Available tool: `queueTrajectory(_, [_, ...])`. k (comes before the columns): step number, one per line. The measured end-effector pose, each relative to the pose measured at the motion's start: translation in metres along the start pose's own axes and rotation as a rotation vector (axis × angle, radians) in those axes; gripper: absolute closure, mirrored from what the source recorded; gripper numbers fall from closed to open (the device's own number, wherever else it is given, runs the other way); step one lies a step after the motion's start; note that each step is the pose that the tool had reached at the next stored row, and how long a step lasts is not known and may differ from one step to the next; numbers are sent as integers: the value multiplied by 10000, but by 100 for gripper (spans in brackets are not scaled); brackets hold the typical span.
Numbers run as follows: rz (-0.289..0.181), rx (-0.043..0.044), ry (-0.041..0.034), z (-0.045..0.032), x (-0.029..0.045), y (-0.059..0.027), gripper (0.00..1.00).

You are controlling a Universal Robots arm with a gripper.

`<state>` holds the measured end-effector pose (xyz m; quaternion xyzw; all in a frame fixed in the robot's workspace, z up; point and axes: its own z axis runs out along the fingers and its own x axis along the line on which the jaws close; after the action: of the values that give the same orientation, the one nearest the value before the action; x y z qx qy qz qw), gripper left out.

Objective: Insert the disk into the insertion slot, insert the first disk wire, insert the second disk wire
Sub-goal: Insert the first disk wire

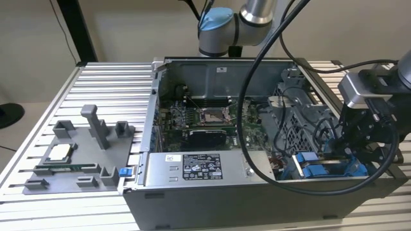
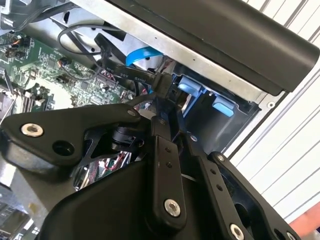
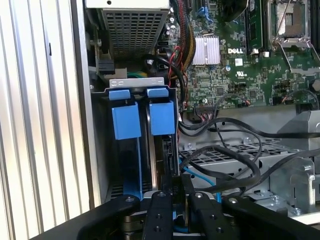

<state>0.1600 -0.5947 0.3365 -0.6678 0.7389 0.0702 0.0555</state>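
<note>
The tool (image 1: 354,159) hangs over the 4 o'clock corner of the open computer case (image 1: 212,72) in the exterior view, right above the insertion slot (image 1: 321,168). In the second wrist view its fingers (image 2: 162,145) are drawn together, pinching a black wire plug (image 2: 161,81). The plug's flat black cable (image 2: 120,70) runs off toward the motherboard (image 2: 50,65). In the first wrist view the disk (image 3: 162,117) sits in the slot in its blue carrier, beside a second blue carrier (image 3: 125,121). I cannot tell whether the plug touches the disk. In the exterior view, the power-supply box (image 1: 192,168) lies at the case's 6 o'clock, and a grey fixture tray (image 1: 77,163) rests on the table (image 1: 109,77) at 9 o'clock.
</note>
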Motion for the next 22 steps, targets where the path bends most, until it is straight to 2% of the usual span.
queueTrajectory(4, [-3, 6, 4, 16, 2, -1, 100])
queueTrajectory(7, [-3, 9, 23, 58, 9, -2, 100])
queueTrajectory(9, [-3, 7, 9, 101, 17, -3, 100])
queueTrajectory(12, [-1, 2, 7, 113, 19, -3, 100])
queueTrajectory(13, [0, -2, -1, 116, 20, -3, 0])
queueTrajectory(16, [1, -1, -18, 127, 22, -3, 0])
queueTrajectory(22, [-1, 0, 1, 113, 20, -1, 0])
